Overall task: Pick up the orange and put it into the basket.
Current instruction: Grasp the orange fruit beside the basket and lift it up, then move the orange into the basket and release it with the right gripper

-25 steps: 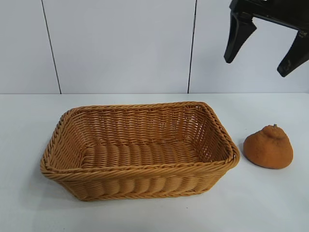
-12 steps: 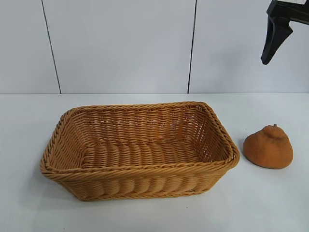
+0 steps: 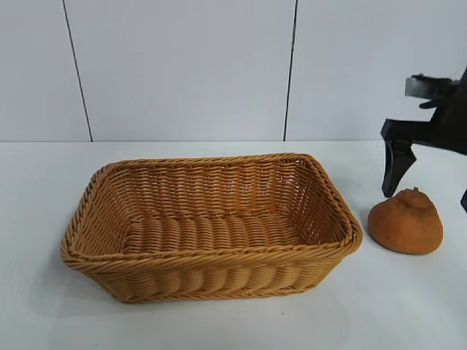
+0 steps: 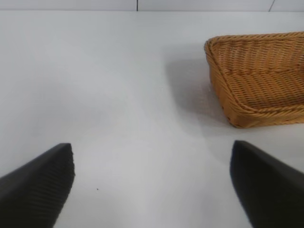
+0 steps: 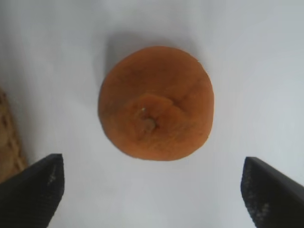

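Observation:
The orange sits on the white table just right of the basket, knobby neck and stem up. My right gripper is open and hangs just above and behind the orange, one finger to its left and the other at the picture's right edge. In the right wrist view the orange lies ahead of the open right gripper, untouched. My left gripper is open and empty over bare table, with a basket corner off to one side. The left arm is out of the exterior view.
The basket is empty. A sliver of its rim shows at the edge of the right wrist view, close to one finger. White table surrounds the orange; a white panelled wall stands behind.
The right gripper has moved right and come down from high above the basket's right end to just over the orange. Orange and basket have not moved.

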### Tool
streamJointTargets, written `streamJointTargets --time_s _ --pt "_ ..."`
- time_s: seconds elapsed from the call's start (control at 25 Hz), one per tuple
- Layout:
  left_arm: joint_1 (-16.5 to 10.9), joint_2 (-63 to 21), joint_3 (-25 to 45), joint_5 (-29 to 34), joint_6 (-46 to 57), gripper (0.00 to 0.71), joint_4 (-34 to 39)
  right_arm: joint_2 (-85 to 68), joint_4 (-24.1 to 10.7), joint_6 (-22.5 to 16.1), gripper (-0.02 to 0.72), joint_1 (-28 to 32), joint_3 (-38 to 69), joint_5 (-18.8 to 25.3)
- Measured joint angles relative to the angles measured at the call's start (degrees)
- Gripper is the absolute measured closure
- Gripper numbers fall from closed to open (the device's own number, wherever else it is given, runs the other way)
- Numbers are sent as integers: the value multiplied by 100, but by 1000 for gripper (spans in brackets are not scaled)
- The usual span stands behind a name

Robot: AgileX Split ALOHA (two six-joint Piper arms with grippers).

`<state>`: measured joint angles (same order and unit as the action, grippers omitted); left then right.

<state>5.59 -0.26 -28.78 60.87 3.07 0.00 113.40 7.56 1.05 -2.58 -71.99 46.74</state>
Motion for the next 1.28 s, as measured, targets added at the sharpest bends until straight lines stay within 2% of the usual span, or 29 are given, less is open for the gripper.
streamJointTargets --time_s 0.2,0.24,0.28,0.36,0.48,0.52,0.56,0.72,0.84,1.08,1.28 --pt "0 0 0 0 0 74 0 384 5 0 15 0 7 -377" --pt "0 0 0 0 0 74 0 398 5 0 43 0 7 -399" --pt "0 0 0 0 0 74 0 398 5 0 103 0 7 -411" --pt "0 0 0 0 0 74 0 398 5 0 267 0 7 -422" --pt "0 0 0 0 0 74 0 361 -1 56 582 0 7 -363" --pt "0 0 0 0 0 74 0 308 -1 81 650 0 0 -349" --pt "0 0 0 0 0 74 0 229 -1 108 672 0 -10 -320" --pt "0 0 0 0 0 74 0 -149 -67 215 670 0 -241 -15" --pt "0 0 0 0 0 74 0 -481 -116 234 670 0 -694 388" --pt "0 0 0 0 0 74 0 -788 -104 246 670 0 -1613 1479" --pt "0 0 0 0 0 74 0 -795 215 246 670 -116 -1813 1748"
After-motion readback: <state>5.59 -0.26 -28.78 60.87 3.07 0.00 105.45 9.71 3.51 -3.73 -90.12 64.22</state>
